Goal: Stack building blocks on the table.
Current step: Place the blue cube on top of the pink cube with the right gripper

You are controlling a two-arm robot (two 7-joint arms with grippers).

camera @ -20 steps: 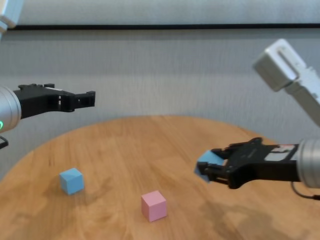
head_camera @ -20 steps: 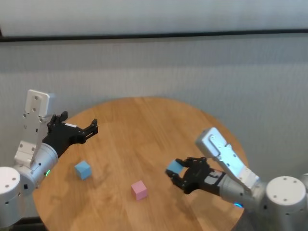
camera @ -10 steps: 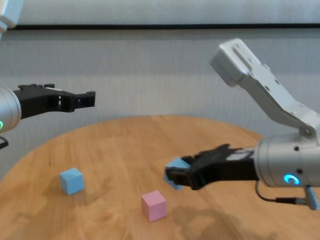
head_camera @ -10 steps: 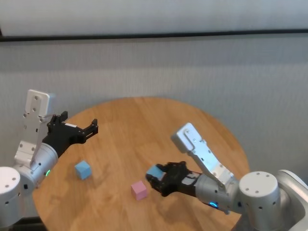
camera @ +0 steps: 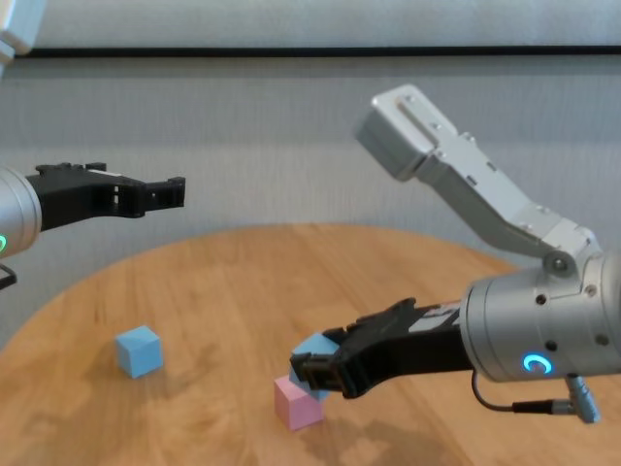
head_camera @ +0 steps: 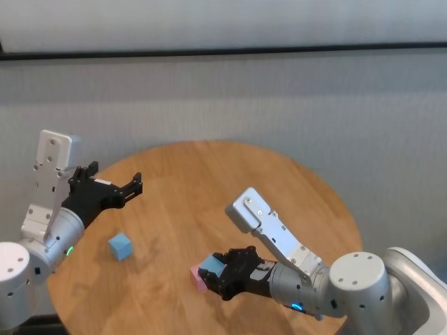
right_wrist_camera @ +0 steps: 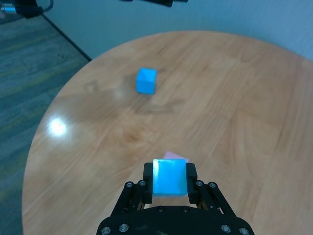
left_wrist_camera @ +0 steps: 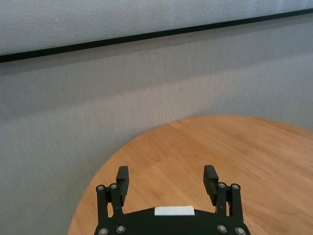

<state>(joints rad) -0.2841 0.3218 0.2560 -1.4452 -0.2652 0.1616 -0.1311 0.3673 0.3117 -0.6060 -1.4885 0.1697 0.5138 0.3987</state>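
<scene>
My right gripper is shut on a light blue block and holds it just above the pale pink block near the front of the round wooden table. The chest view shows the held block directly over the pink block's top right; I cannot tell if they touch. In the right wrist view the blue block sits between the fingers, with the pink block peeking out behind it. The second light blue block lies at the left. My left gripper is open, raised over the table's left edge.
A grey wall stands behind the table. The table's far half is bare wood. The table's edge runs close to the left blue block.
My right arm has swept left across the table with the blue block, from the right side to just above the pink block. The left arm has not moved.
</scene>
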